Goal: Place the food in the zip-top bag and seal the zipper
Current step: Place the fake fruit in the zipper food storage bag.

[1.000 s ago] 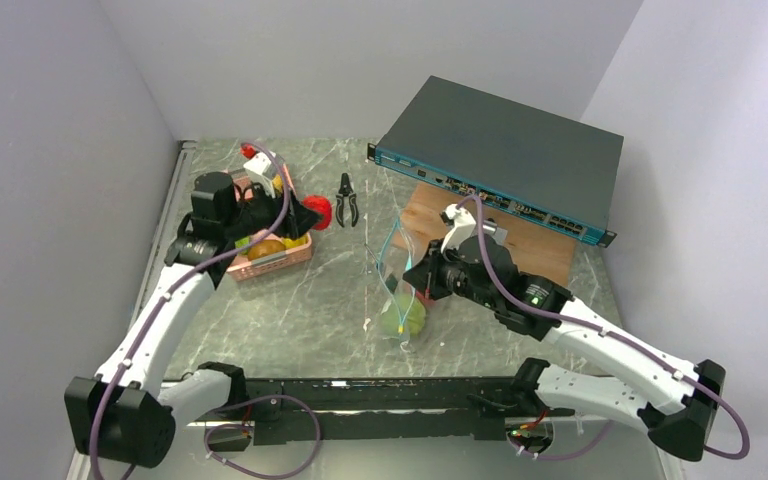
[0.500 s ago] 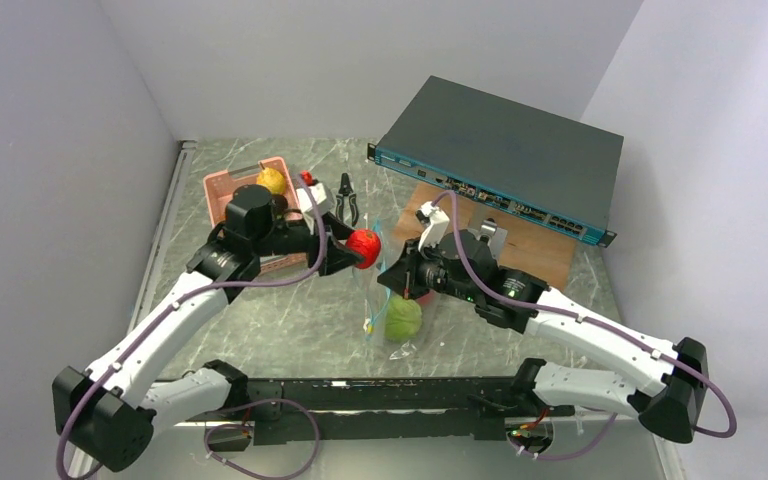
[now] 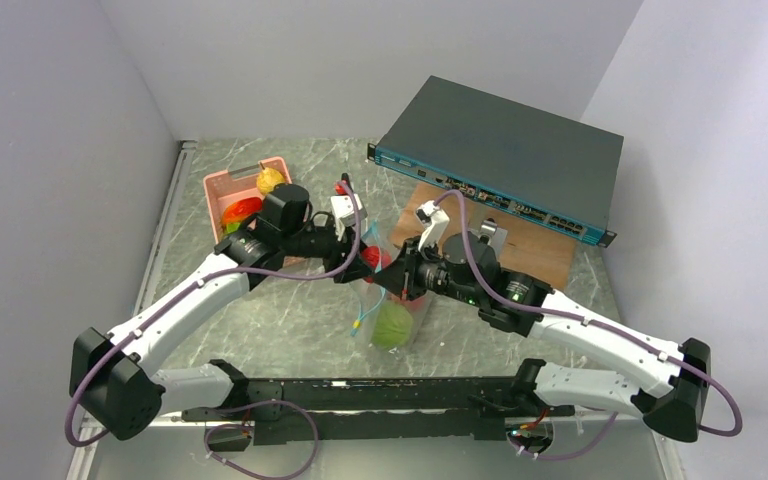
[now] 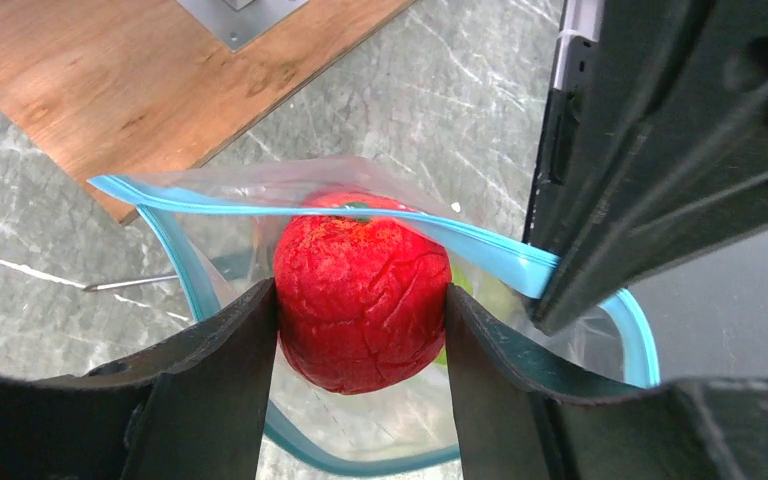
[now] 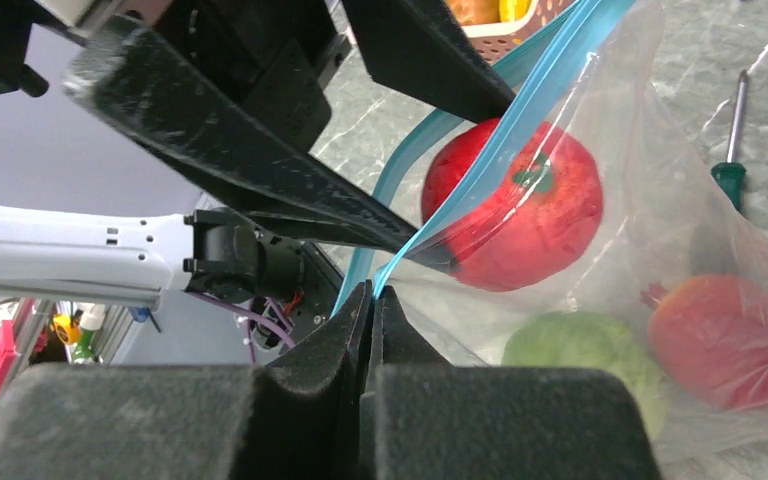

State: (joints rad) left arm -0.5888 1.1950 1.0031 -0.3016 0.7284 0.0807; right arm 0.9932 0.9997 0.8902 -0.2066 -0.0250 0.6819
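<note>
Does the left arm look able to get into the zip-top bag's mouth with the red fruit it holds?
Probably yes. The left gripper has the red fruit at the mouth of the zip-top bag, and the right gripper pinches the zipper, holding it open. Nothing seems in between.

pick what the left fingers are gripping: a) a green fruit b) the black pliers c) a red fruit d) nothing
c, the left wrist view shows the red fruit squeezed between the left fingers, right at the open mouth of the zip-top bag.
</note>
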